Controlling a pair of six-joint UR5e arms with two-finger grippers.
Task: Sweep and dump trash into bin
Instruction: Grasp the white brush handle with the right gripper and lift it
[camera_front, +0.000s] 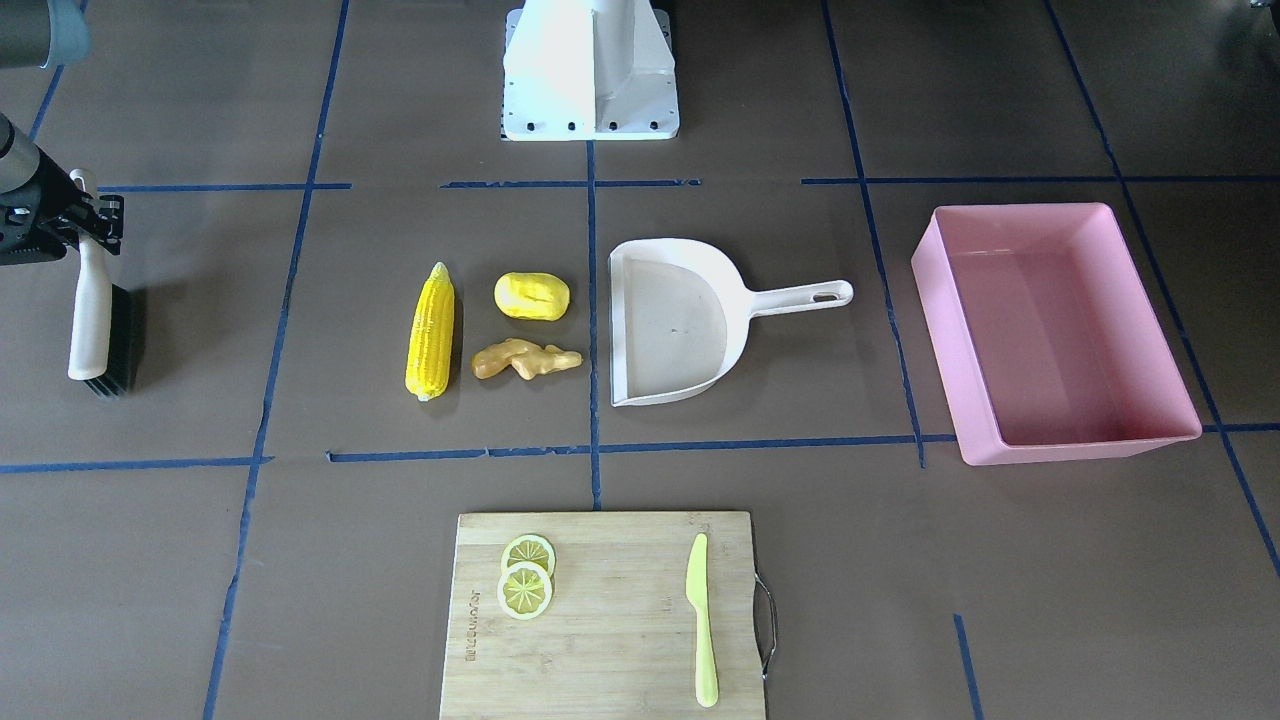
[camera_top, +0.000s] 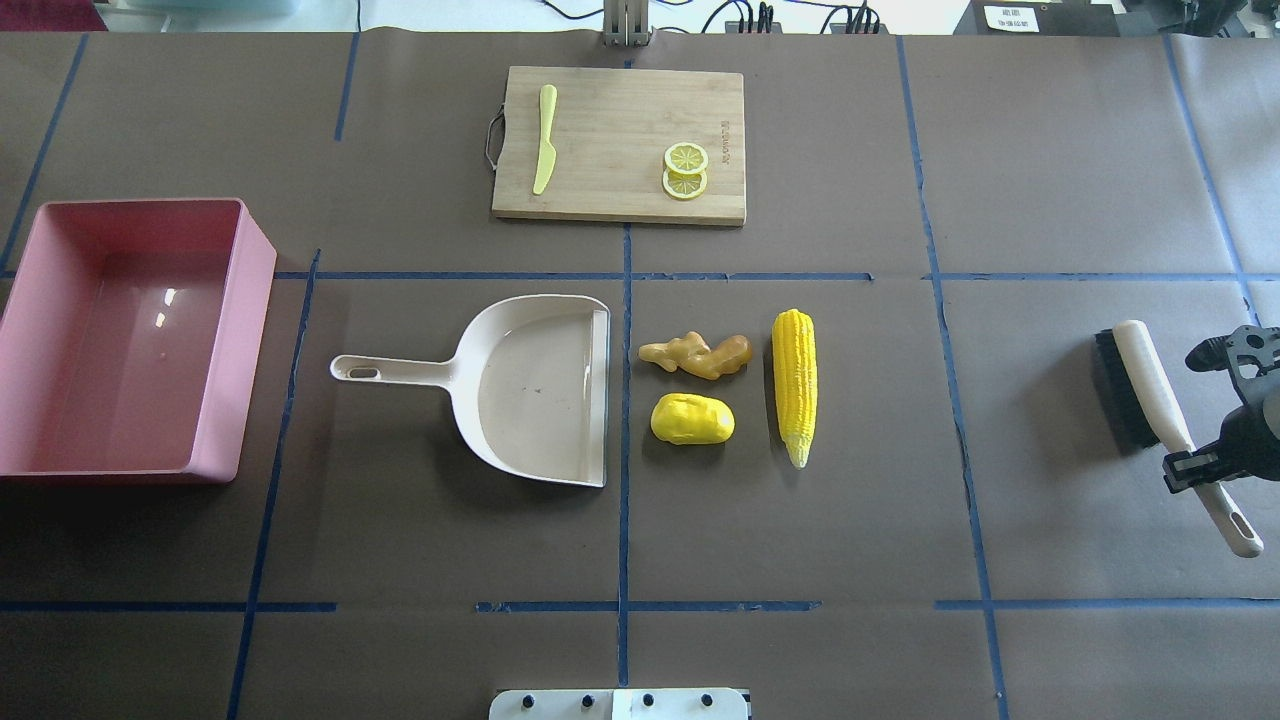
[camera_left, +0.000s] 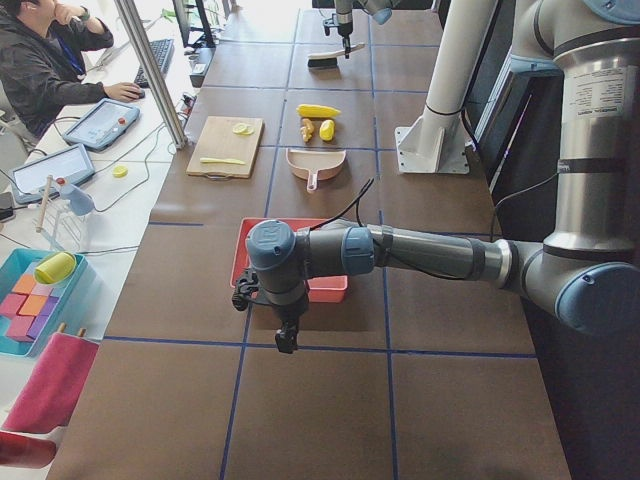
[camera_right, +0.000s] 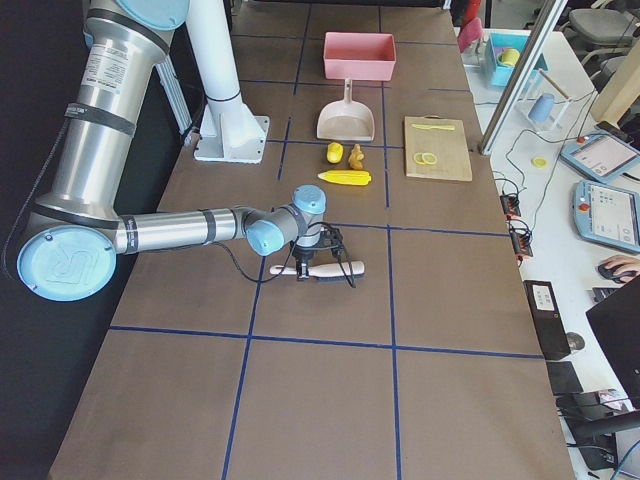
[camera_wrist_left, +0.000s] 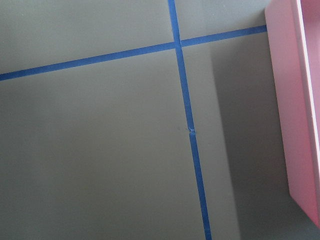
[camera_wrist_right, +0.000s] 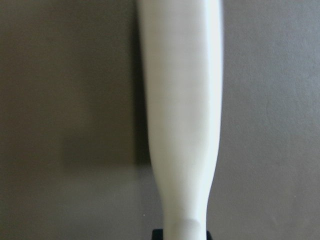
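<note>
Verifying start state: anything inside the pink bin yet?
Nothing: the bin shows only its bare pink floor. Corn, potato and ginger lie on the table by the dustpan. In the left side view, the left arm covers part of it.

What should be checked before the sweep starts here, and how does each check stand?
1. Right gripper clamped on the brush: cannot tell; it sits at the handle.
2. Corn cob, potato lump and ginger root beside the dustpan's open edge: ok.
3. Bin upright and empty: ok.
4. Left gripper at the dustpan handle: not ok; it hangs beside the bin.
5. Lemon slices and knife off the sweep path, on the cutting board: ok.
</note>
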